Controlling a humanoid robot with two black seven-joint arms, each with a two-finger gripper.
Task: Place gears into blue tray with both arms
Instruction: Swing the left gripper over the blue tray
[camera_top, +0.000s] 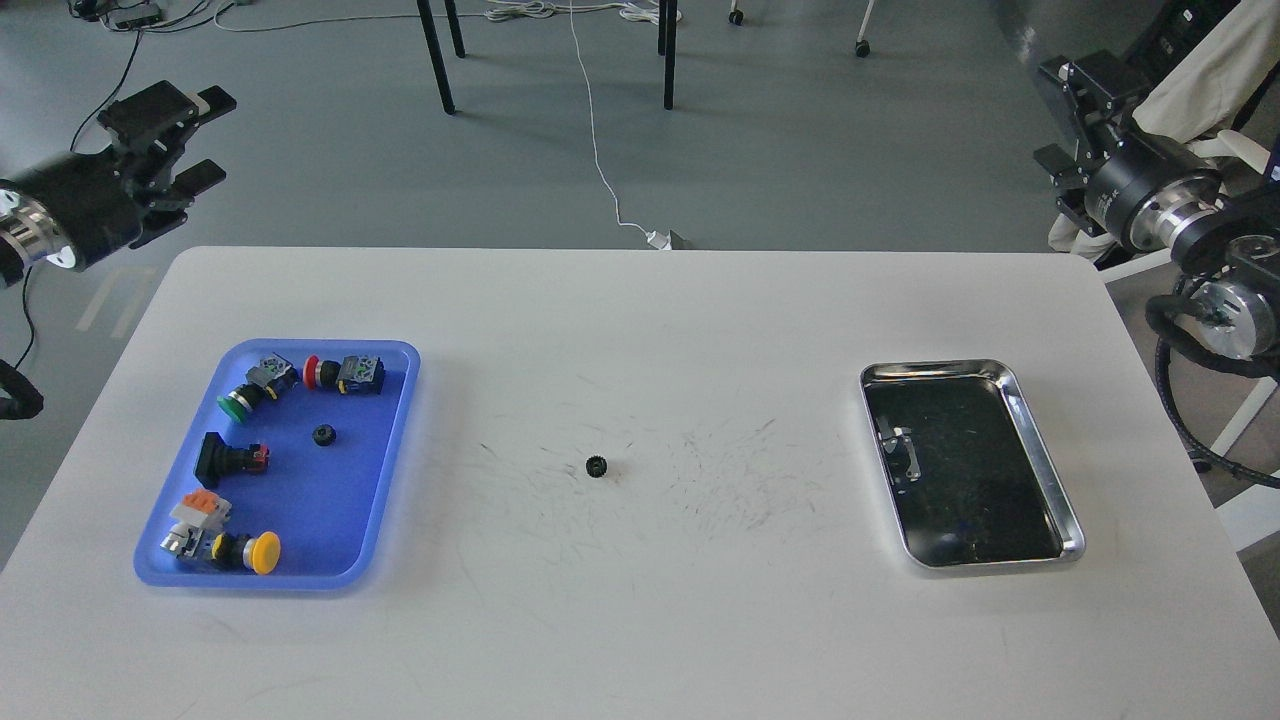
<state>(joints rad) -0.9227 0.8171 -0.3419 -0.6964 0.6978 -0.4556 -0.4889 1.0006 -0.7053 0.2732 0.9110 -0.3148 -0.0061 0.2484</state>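
White table (640, 620) fills most of the view, scuffed with dark marks around centre. Blue tray (385, 440) sits on its left side; silver metal tray (1040, 450) with dark inside sits on the right, well apart from it.

Left arm (60, 215) comes in at far left, off the table's far-left corner. Left gripper (190, 135) hangs over the floor there, fingers spread, nothing between them.

Right arm (1190, 240) is at far right, beyond the table's far-right corner. Right gripper (1075, 115) shows two fingers apart, gripping nothing.

In the blue tray: push-button switches with green (255, 388), red (345, 372) and yellow (235, 548) caps, one black-capped (228, 456), plus a small orange-and-white part (200, 508).

Gears: one gear (323, 434) lies inside the blue tray, mid-tray, clear of the switches. The other gear (597, 466) lies loose on the table near centre, between the two trays, closer to the blue one. Neither gripper is near either gear.
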